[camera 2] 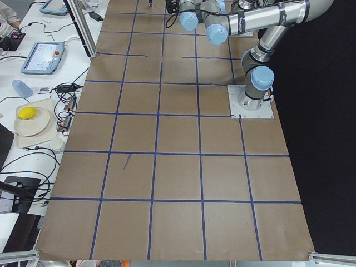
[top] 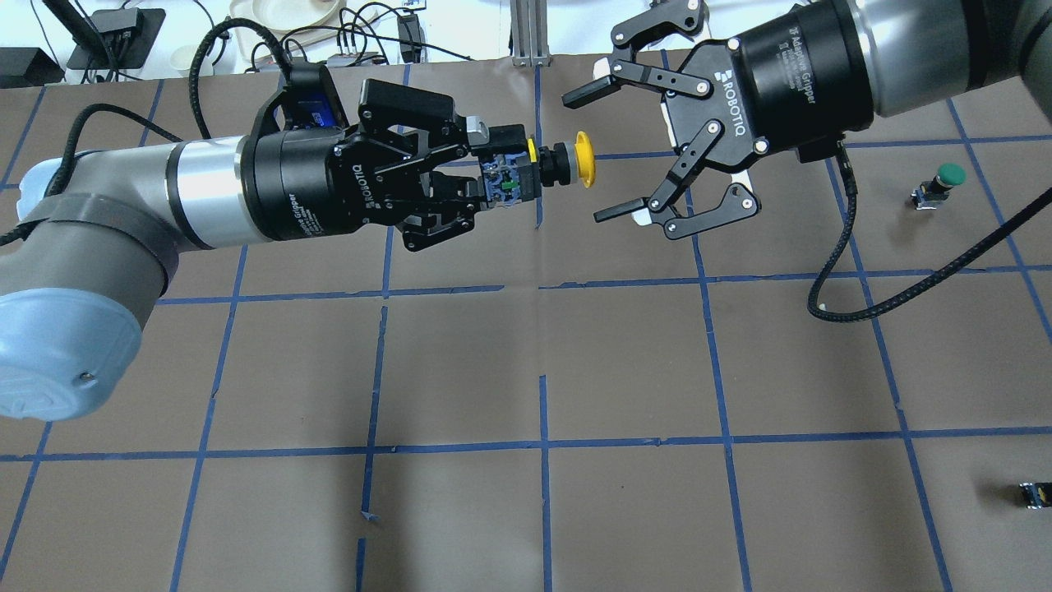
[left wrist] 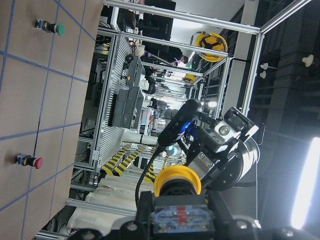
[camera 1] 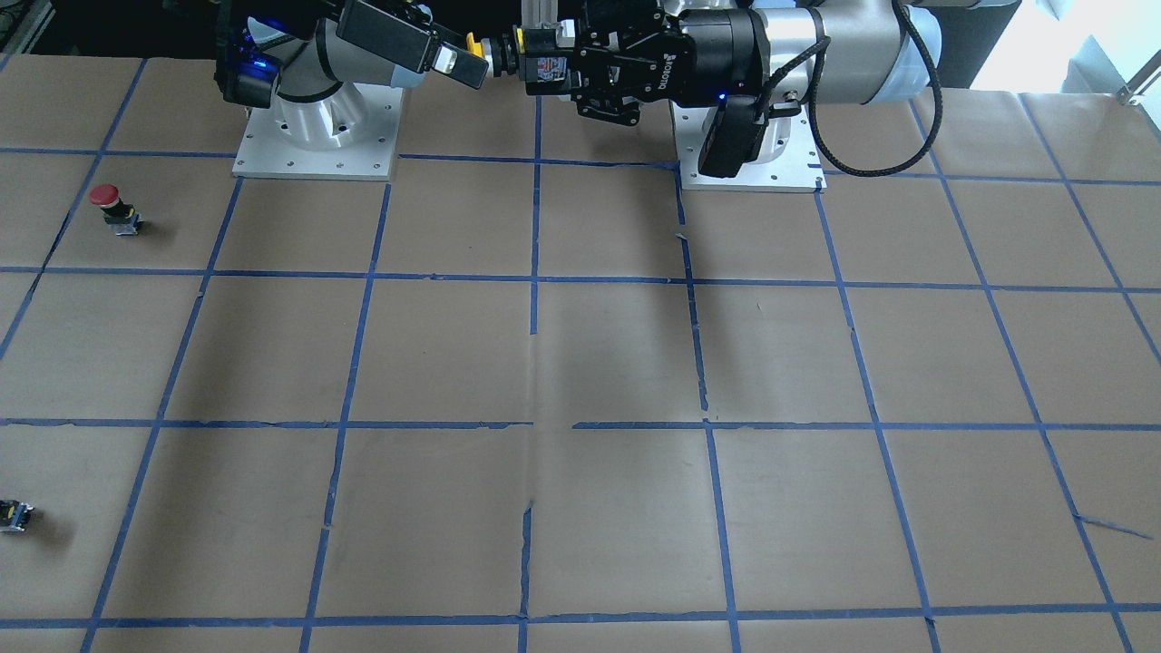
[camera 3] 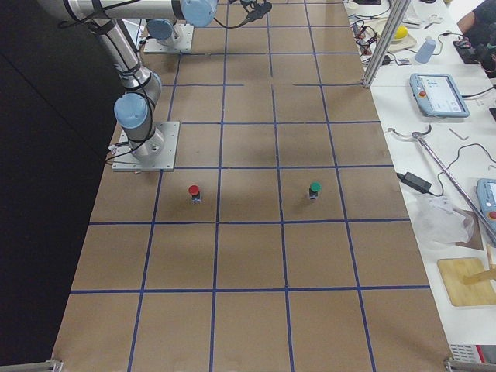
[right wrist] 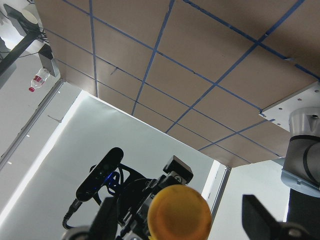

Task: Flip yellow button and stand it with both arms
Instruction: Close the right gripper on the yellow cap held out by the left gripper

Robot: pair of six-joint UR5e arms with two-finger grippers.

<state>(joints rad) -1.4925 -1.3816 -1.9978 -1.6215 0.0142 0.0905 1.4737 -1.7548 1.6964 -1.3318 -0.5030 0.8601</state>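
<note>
The left arm (top: pixel 99 247) is the nearest and largest thing in the overhead view, stretched level above the desk (top: pixel 625 370); its left tool (top: pixel 486 174) is closed narrow on the grey-black contact block of the yellow button (top: pixel 549 163); the button is held in the air, lying sideways and clear of the desk, with its yellow cap turned away from the left tool and toward the right tool (top: pixel 598 156); the right tool, at the end of the right arm (top: pixel 904 41), stands wide, its fingers (top: pixel 612 215) spread to both sides of the cap; the cap sits at the mouth between the fingertips and touches neither of them; the right wrist view agrees, with the cap in the middle and a dark finger off to each side.

On the desk, on the robot's right side, a red-capped button (camera 3: pixel 194 191) stands upright near the right arm's base plate (camera 3: pixel 143 147); farther out, a green-capped button (top: pixel 949 177) also stands upright, well apart from the red one.
</note>
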